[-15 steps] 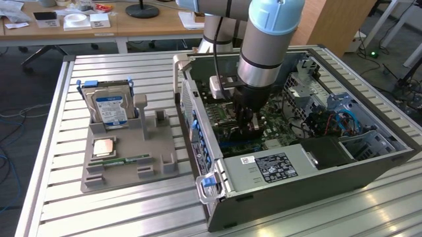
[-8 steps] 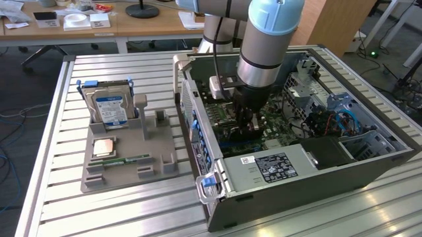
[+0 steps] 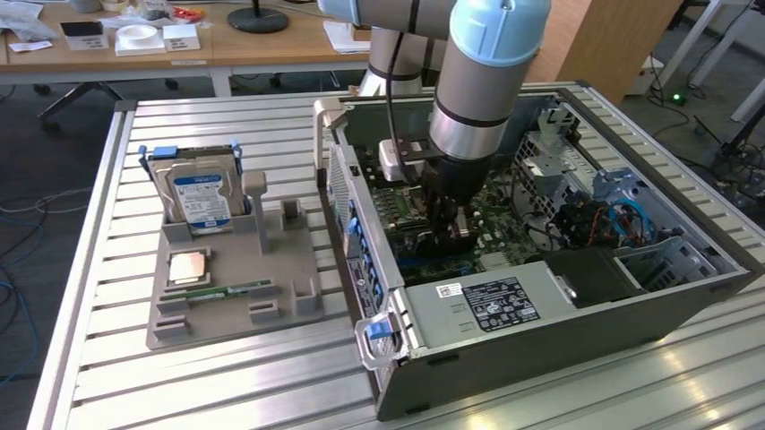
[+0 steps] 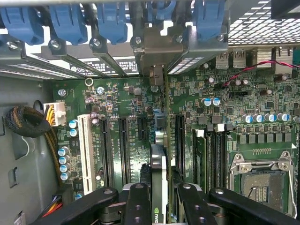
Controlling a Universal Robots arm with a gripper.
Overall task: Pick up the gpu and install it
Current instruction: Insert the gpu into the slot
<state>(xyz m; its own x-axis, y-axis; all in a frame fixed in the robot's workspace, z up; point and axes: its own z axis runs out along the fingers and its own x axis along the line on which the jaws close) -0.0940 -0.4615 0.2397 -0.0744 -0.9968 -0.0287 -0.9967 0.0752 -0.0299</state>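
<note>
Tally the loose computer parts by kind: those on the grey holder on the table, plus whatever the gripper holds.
Hard drive: 1
Memory stick: 1
Square copper-coloured chip: 1
gpu: 1, held edge-on in the gripper over the motherboard
Total: 4
</note>
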